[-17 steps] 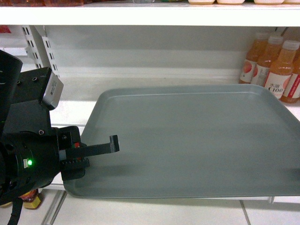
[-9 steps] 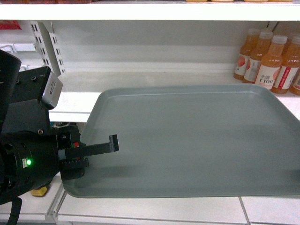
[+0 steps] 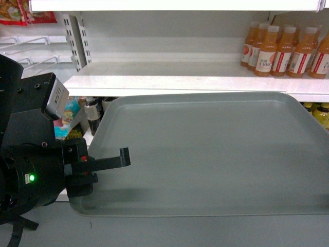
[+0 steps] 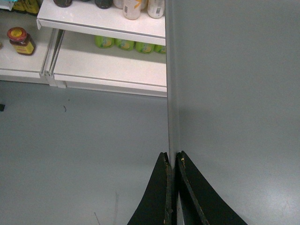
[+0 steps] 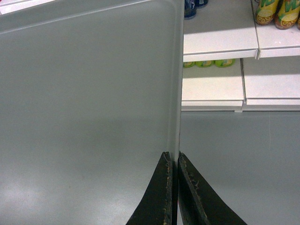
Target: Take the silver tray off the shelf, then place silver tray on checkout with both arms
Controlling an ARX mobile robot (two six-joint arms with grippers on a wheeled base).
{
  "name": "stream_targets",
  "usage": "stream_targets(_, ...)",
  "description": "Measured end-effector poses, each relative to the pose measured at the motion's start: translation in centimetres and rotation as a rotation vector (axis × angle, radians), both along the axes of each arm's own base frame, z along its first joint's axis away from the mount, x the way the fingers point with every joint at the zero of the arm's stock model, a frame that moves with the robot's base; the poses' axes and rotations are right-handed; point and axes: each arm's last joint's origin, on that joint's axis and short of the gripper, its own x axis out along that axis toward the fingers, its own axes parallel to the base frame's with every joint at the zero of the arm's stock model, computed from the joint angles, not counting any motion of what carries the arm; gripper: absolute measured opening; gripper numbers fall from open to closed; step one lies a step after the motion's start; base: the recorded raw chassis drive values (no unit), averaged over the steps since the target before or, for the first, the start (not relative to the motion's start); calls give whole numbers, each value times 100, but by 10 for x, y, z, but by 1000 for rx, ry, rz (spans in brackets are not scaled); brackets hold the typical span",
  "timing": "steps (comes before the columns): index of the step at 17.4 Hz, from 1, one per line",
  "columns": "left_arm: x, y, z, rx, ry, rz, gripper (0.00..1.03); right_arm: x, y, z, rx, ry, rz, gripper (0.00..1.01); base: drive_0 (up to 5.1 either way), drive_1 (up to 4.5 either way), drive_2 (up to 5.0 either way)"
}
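Observation:
The silver tray hangs level in the air in front of the shelf, clear of its front lip, with grey floor under its near edge. My left gripper is shut on the tray's left rim; the left wrist view shows both black fingers pinching the rim of the tray. In the right wrist view my right gripper is shut on the opposite rim of the tray. In the head view the right gripper is outside the frame. The checkout is out of view.
Orange juice bottles stand at the shelf's back right. Snack packs and dark bottles fill a lower shelf on the left. Low white shelf boards hold green cans, a red-lidded jar and yellow bottles. Grey floor lies below.
The tray, held at both rims, has come back off the shelf board. The shelf and bottles now look farther away and the lower shelves and floor have come into view.

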Motion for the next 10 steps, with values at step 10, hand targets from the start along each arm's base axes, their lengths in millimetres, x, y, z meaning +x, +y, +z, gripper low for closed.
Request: stream_targets(10, 0, 0, 0, 1, -2, 2, 3, 0, 0, 0, 0, -3, 0, 3, 16, -409, 440)
